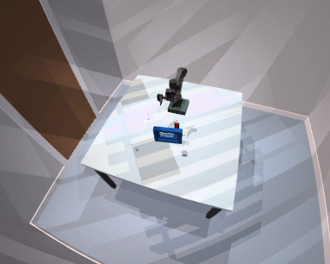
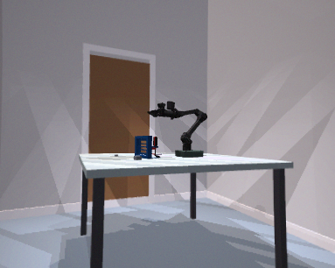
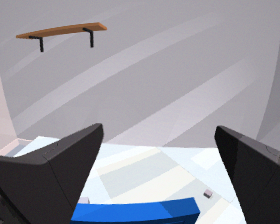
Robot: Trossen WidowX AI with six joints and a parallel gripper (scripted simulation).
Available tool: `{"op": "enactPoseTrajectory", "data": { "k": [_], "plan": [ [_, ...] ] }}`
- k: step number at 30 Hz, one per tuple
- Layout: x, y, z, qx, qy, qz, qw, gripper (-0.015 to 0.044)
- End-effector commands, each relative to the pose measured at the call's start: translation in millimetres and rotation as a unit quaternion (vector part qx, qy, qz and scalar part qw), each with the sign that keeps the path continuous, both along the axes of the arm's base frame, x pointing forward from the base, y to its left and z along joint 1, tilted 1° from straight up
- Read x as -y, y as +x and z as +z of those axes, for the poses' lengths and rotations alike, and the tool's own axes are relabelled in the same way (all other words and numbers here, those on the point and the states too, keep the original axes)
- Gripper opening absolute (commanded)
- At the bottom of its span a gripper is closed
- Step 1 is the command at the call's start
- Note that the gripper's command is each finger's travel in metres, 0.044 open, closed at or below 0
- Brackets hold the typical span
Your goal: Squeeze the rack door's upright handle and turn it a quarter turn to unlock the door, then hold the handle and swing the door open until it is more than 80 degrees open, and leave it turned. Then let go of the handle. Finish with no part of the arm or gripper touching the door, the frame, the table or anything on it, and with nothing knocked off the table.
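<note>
"What's biggest?"

"The white table (image 1: 208,142) (image 2: 185,165) (image 3: 131,175). Taking twelve as the top of the overhead view, the dark arm (image 1: 180,80) (image 2: 193,126) stands on it, its green base (image 1: 178,106) (image 2: 189,153) between twelve and one o'clock from the blue rack (image 1: 155,135) (image 2: 137,147) (image 3: 141,210)."

"And the rack?"

"Upright, near the table's middle. I can't tell whether its door is locked."

"The pincer?"

"The gripper (image 1: 159,101) (image 2: 149,113) (image 3: 159,131) is spread nearly as wide as it goes, with nothing in its grasp. It hangs above the table, towards twelve from the rack."

"Where's the handle?"

"The red handle (image 1: 177,125) (image 2: 155,141) is upright on the rack's arm side, between one and two o'clock from its centre, apart from the fingers."

"Anything smaller?"

"A grey block (image 1: 184,153) (image 2: 137,158) (image 3: 85,200) at about five, and a smaller one (image 1: 136,149) (image 2: 116,155) (image 3: 208,193) at eight."
</note>
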State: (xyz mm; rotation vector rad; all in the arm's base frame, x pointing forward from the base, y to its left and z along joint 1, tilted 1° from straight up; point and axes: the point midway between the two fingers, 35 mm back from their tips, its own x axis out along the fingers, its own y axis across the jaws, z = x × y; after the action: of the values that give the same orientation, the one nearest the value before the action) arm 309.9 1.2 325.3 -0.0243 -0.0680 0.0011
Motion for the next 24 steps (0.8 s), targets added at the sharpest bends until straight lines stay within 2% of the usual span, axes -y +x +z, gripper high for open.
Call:
{"op": "enactPoseTrajectory", "data": {
  "k": [1, 4, 24],
  "plan": [
    [0, 1, 0, -0.002, 0.000, 0.000, 1.000, 0.0374],
    [-3, 8, -7, -0.034, 0.002, 0.005, 0.999, 0.0300],
    [-33, 45, -67, -0.300, 0.005, 0.040, 0.953, 0.0300]
  ]
}}
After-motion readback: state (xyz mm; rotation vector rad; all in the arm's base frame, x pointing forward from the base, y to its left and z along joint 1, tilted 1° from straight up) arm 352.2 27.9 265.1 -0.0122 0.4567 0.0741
